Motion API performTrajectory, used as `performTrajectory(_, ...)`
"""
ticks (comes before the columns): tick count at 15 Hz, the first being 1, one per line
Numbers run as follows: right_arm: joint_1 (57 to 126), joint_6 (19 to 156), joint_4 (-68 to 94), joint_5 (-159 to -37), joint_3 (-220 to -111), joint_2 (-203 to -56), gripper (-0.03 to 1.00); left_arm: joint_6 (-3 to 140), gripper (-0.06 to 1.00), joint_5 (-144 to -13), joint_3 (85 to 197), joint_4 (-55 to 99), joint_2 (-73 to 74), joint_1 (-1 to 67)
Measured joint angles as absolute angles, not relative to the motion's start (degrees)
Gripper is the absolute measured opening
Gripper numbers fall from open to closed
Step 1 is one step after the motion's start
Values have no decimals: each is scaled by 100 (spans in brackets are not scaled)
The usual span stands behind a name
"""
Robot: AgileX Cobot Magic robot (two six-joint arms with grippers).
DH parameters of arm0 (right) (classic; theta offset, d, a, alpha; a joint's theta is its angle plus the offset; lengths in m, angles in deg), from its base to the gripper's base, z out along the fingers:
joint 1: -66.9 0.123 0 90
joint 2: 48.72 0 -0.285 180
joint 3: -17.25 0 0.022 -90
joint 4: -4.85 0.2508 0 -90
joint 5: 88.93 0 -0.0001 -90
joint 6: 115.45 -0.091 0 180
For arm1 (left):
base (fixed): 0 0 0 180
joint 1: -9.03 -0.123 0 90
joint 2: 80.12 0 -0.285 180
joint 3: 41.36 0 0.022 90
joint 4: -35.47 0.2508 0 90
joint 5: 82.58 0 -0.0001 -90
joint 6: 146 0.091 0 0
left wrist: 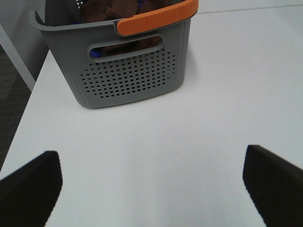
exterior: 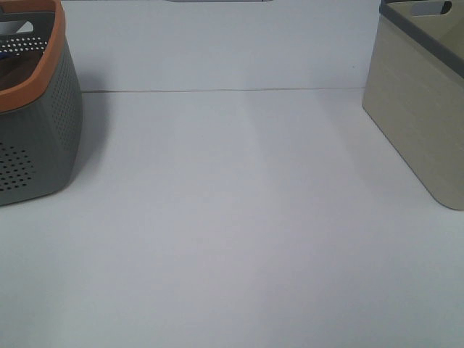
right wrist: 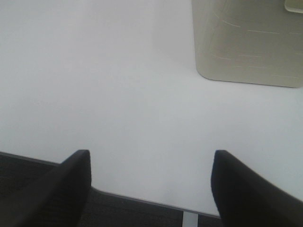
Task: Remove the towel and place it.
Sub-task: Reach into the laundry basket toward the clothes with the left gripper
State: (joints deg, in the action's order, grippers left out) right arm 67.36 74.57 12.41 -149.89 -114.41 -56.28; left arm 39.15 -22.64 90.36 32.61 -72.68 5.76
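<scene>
The dark brown towel [left wrist: 118,8] lies bunched inside a grey perforated basket with an orange rim [left wrist: 132,75]. The basket stands at the left edge of the exterior high view [exterior: 36,145], where a bit of brown [exterior: 18,72] shows inside it. My left gripper [left wrist: 151,189] is open and empty, high over the table and well short of the basket. My right gripper [right wrist: 149,189] is open and empty near the table's front edge. Neither gripper shows in the exterior high view.
A beige basket with a grey rim [exterior: 420,123] stands at the far right and also shows in the right wrist view [right wrist: 246,42]. A blue cloth [left wrist: 97,56] shows through the grey basket's handle slot. The white table [exterior: 232,217] lies between the baskets.
</scene>
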Motion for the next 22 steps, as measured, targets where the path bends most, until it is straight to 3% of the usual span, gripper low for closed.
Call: performTrajectory(22,6736,7457,1241,-14989,-11441,-5628,62,3915,99,-2264,9036,3261,-7268,576)
